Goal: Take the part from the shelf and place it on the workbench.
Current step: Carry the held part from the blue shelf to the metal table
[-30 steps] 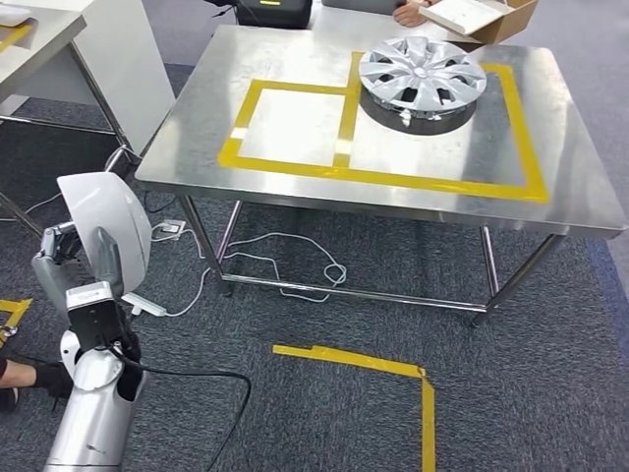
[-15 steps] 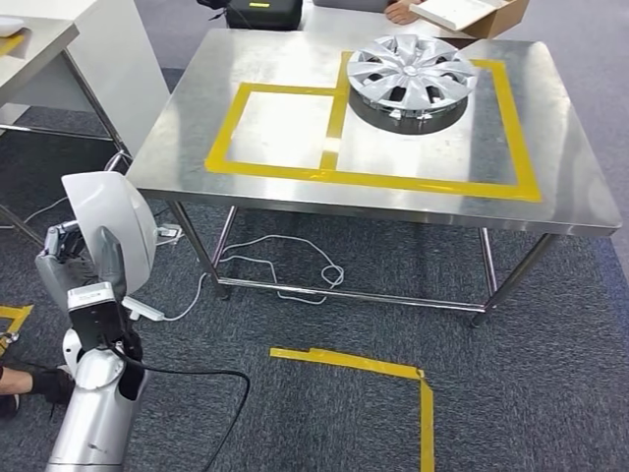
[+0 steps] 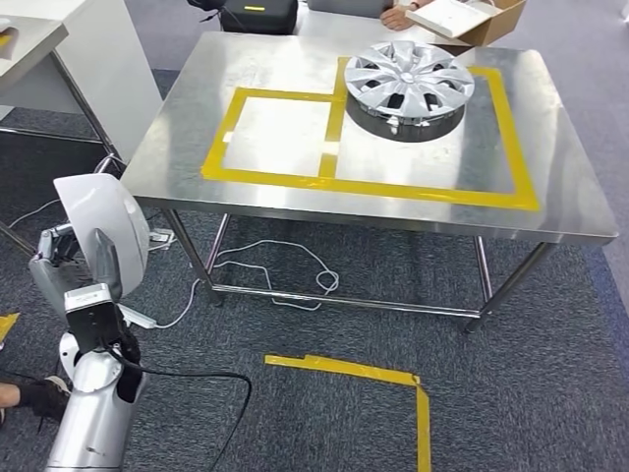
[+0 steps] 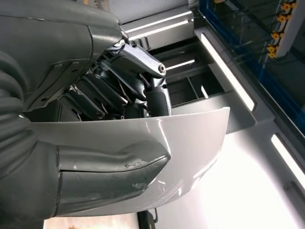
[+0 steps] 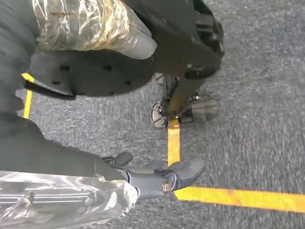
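Note:
A white curved shell part [image 3: 100, 218] is at the lower left of the head view, held by my left hand [image 3: 50, 262] in front of the silver arm. Up close, the thick grey thumb [image 4: 107, 176] presses one face of the white part [image 4: 194, 138] and the darker fingers [image 4: 118, 86] close on the other. The steel workbench [image 3: 282, 59] stands ahead, marked with two yellow tape squares; the left square [image 3: 278, 133] is bare. My right hand [image 5: 43, 143] hangs over the carpet, fingers apart, holding nothing.
A silver hubcap [image 3: 409, 81] lies in the right tape square. White cables [image 3: 282, 265] trail under the bench. A yellow tape corner [image 3: 371, 379] marks the carpet. A white table [image 3: 44, 49] stands at left, a cardboard box [image 3: 475, 18] behind the bench, a person's foot [image 3: 40, 398] at lower left.
The whole picture has shifted, so the camera moved; the bench now sits slightly further left and lower in view. My left hand still holds the white part the same way.

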Tool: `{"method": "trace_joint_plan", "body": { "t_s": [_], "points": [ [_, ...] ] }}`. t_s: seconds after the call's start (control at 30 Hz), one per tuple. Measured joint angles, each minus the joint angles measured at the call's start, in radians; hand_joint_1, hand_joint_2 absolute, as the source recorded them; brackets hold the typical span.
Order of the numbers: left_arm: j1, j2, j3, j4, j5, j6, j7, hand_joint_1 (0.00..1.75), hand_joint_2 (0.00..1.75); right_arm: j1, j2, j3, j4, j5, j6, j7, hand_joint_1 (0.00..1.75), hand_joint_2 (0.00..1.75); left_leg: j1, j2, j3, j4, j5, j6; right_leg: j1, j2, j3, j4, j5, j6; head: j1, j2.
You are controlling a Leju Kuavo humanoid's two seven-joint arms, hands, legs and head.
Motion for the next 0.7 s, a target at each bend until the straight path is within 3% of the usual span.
{"method": "trace_joint_plan", "body": {
  "t_s": [0.03, 0.13, 0.17, 0.2, 0.27, 0.3, 0.37, 0.5, 0.53, 0.63, 0.67, 0.7],
  "points": [
    [-0.002, 0.0, 0.0, 0.0, 0.0, 0.0, 0.0, 1.75, 1.75, -0.001, 0.0, 0.0, 0.0, 0.0, 0.0, 0.0, 0.0, 1.75, 0.002, 0.0, 0.005, -0.001, -0.001, 0.003, -0.002, -0.001, -0.022, 0.039, -0.022, 0.004, 0.002, 0.0],
    [-0.007, -0.001, 0.001, 0.001, -0.001, 0.0, 0.0, 1.75, 1.75, -0.002, 0.0, 0.0, 0.0, 0.001, 0.001, 0.001, 0.0, 1.75, 0.003, 0.001, 0.01, -0.001, -0.009, 0.006, -0.009, -0.002, -0.131, 0.216, -0.093, 0.012, 0.007, 0.0],
    [-0.01, -0.001, 0.001, 0.002, -0.001, -0.001, 0.002, 1.75, 1.75, -0.001, 0.0, 0.0, 0.0, 0.001, 0.001, 0.001, 0.0, 1.75, 0.003, 0.001, 0.013, -0.001, -0.012, 0.005, -0.011, -0.003, -0.153, 0.24, -0.091, 0.016, 0.007, 0.0],
    [-0.013, -0.001, 0.001, 0.004, -0.001, -0.001, 0.004, 1.75, 1.75, 0.0, 0.0, 0.0, 0.0, 0.002, 0.001, 0.001, 0.0, 1.75, 0.003, 0.0, 0.019, 0.0, -0.017, 0.003, -0.013, -0.003, -0.155, 0.225, -0.068, 0.02, 0.007, 0.0],
    [-0.023, 0.0, 0.002, 0.007, -0.001, -0.001, 0.01, 1.75, 1.75, 0.002, 0.0, 0.0, 0.0, 0.003, 0.0, 0.002, 0.0, 1.75, 0.005, 0.0, 0.035, 0.0, -0.028, -0.004, -0.017, -0.006, -0.107, 0.103, 0.014, 0.025, 0.007, 0.0],
    [-0.029, 0.0, 0.002, 0.007, -0.002, -0.001, 0.011, 1.75, 1.75, 0.001, 0.0, 0.0, 0.0, 0.003, 0.0, 0.003, 0.0, 1.75, 0.005, 0.0, 0.042, 0.0, -0.034, -0.008, -0.016, -0.009, -0.082, 0.041, 0.036, 0.023, 0.007, 0.0],
    [-0.037, 0.001, 0.003, 0.008, -0.002, -0.001, 0.013, 1.75, 1.75, 0.0, 0.0, 0.0, 0.0, 0.004, 0.0, 0.004, 0.0, 1.75, 0.003, 0.002, 0.051, 0.001, -0.043, -0.021, -0.01, -0.014, -0.051, -0.018, 0.04, 0.008, 0.006, 0.0],
    [-0.044, 0.001, 0.003, 0.011, -0.003, -0.001, 0.015, 1.75, 1.75, 0.003, 0.0, 0.0, 0.0, 0.004, 0.001, 0.008, 0.0, 1.75, 0.004, 0.002, 0.048, 0.04, -0.053, -0.039, -0.012, -0.013, -0.027, -0.025, 0.036, -0.025, 0.001, 0.0],
    [-0.047, 0.002, 0.003, 0.011, -0.003, -0.001, 0.015, 1.75, 1.75, 0.003, 0.0, 0.0, 0.0, 0.004, 0.0, 0.008, 0.0, 1.75, 0.004, 0.002, 0.029, 0.08, -0.064, -0.042, -0.013, -0.012, -0.019, -0.026, 0.033, -0.031, -0.001, 0.0],
    [-0.049, 0.004, 0.003, 0.014, -0.003, -0.001, 0.015, 1.75, 1.75, 0.002, 0.0, 0.0, 0.0, 0.005, 0.0, 0.009, 0.0, 1.75, 0.005, 0.002, -0.079, 0.249, -0.132, -0.05, -0.01, -0.009, -0.003, -0.027, 0.018, -0.041, -0.003, 0.0],
    [-0.049, 0.004, 0.002, 0.016, -0.005, -0.001, 0.016, 1.75, 1.75, 0.003, 0.0, 0.0, 0.0, 0.005, 0.0, 0.009, 0.0, 1.75, 0.005, 0.002, -0.106, 0.276, -0.139, -0.049, -0.009, -0.006, 0.005, -0.027, 0.011, -0.042, -0.003, 0.0],
    [-0.051, 0.005, 0.002, 0.019, -0.007, -0.001, 0.018, 1.75, 1.75, 0.003, 0.0, 0.0, 0.0, 0.006, 0.0, 0.009, 0.0, 1.75, 0.004, 0.002, -0.117, 0.271, -0.124, -0.047, -0.007, -0.003, 0.014, -0.027, 0.005, -0.042, -0.003, 0.0]
  ]
}}
